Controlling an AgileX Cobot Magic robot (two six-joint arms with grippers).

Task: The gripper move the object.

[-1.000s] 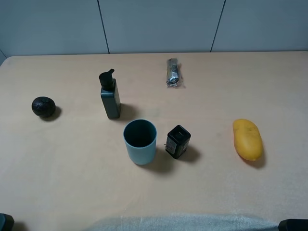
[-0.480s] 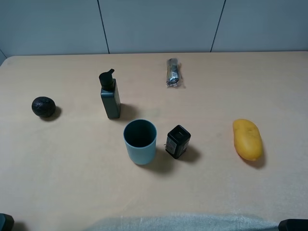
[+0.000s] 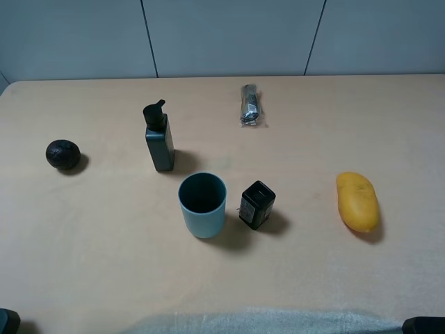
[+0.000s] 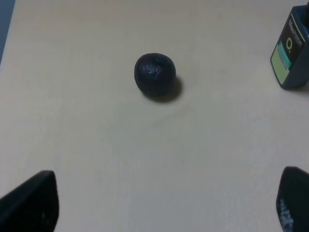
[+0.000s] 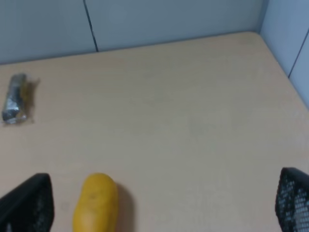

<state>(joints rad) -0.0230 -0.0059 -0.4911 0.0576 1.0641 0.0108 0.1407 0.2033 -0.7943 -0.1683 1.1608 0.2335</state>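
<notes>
My blue cup (image 3: 202, 204) stands upright at centre frame, unheld (easy to grasp); both my grippers' fingers (image 4: 30, 202) wait spread apart.

From up high I see the light blue cup (image 3: 202, 204) upright near the middle of the table (image 3: 90, 257), a small black box (image 3: 257, 204) just beside it and a dark green pump bottle (image 3: 159, 138) behind. A dark ball (image 3: 62, 154) sits far left, a yellow fruit (image 3: 357, 201) right, a wrapped packet (image 3: 250, 105) at the back.
</notes>
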